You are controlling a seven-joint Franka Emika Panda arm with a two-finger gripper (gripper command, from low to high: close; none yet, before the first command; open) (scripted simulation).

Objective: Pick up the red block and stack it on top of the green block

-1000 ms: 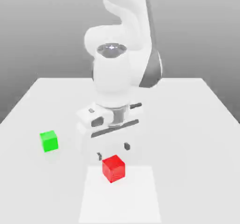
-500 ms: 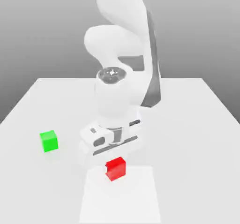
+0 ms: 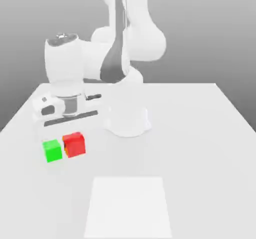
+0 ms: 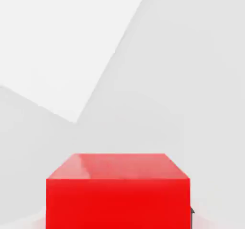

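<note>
Red block: the red block [image 3: 74,144] is a small bright red cube. It hangs right under the gripper [image 3: 70,135], lifted off the table. In the hand view it sits close up in front of the camera [image 4: 117,192].
Jaws: pressed in tight on the red block, pinching it from two sides. The fingers themselves are hard to make out.
Green block: the green block [image 3: 52,150] is a small bright green cube. It sits on the table just beside the jaws, toward the exterior view's left and a little lower than the red block. The two cubes look side by side and very near; I cannot tell if they touch.
Arm: the white arm [image 3: 120,48] bends over from its round base [image 3: 127,118] to the hand above the cubes.
Table: the table [image 3: 200,148] is white and flat. A brighter white square patch [image 3: 128,208] lies on it, well apart from the jaws.
Containers: I cannot see any box or bowl to tell about.
</note>
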